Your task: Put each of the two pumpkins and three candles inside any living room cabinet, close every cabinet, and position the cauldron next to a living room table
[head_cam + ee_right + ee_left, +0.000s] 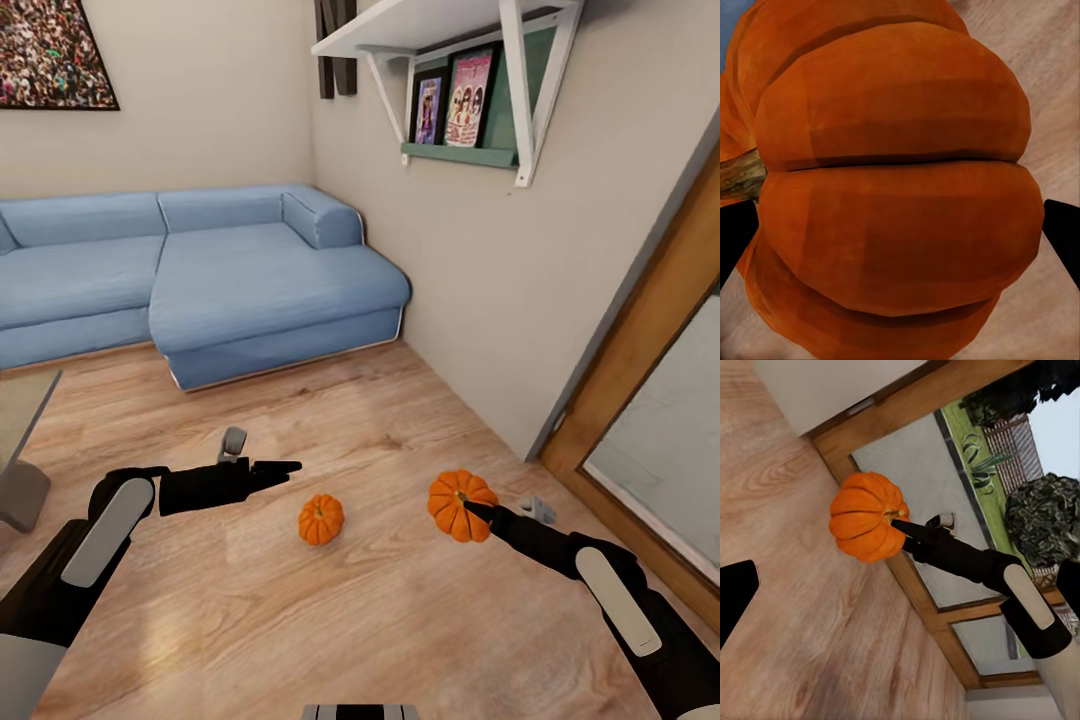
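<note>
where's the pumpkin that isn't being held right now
In the head view, the loose pumpkin sits on the wood floor between both arms, before the blue sofa.

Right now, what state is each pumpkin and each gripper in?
Held pumpkin: lifted off the floor, gripped at the tip of the right gripper.
Second pumpkin: upright on the wooden floor, untouched.
Left gripper: empty, fingers together, off to one side of the second pumpkin.
Right gripper: closed on the held pumpkin.

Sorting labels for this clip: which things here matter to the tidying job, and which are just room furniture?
Job:
- small orange ribbed pumpkin in the right pincer
- second orange pumpkin on the wooden floor

Just there:
- blue fabric corner sofa
- white wall shelf with framed pictures
- wood-framed glass door
</note>
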